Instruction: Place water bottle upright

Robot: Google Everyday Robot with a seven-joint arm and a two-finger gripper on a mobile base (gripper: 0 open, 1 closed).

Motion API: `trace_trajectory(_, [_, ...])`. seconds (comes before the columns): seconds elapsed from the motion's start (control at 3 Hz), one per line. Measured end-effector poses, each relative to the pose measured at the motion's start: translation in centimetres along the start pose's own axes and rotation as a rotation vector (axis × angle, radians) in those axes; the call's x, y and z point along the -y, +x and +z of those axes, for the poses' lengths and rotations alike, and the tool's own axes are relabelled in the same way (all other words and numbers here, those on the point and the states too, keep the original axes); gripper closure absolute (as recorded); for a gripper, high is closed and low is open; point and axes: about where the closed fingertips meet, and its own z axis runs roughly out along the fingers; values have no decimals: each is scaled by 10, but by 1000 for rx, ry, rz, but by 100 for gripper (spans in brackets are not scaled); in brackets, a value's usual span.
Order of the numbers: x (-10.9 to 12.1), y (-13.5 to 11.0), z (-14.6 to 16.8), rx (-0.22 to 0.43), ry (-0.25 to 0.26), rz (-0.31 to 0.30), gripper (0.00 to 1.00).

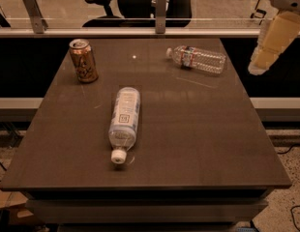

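Item 1, water bottle [198, 59]: small, clear, ribbed, with a narrow red-and-white band near the neck and a white cap. It lies on its side at the far right of the bench [198, 144], cap pointing left and base toward the right edge. Cap on; contents cannot be told, as the body reads clear throughout. Item 2, larger bottle [125, 119]: pale label, lying on its side near the bench centre with its white cap toward the near edge. It is closed, its fill level is not readable, and it is no part of the task. Item 3, drinks can [83, 61]: upright at the far left, well apart from both bottles; whether it is open or full is not discernible. Item 4, hand [261, 62]: raised off the bench beyond its far right edge, to the right of the water bottle and apart from it, holding nothing. Whether it is open or closed cannot be told. Step in hand, as judged: the approach, with no grasp made and the bottle not yet set upright. The next move likely calls for bringing the hand leftward and down over the ribbed body and closing across the bottle's width. The bottle must then be swung until its base faces the bench before release. Risk noted: a round bottle may roll if nudged.
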Motion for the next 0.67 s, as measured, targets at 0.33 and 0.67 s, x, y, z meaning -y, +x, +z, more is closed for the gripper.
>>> trace_trajectory(0.33, [20, -5, 14, 14, 0, 6, 0])
trace_trajectory(0.67, [42, -13, 32, 19, -19, 4, 0])
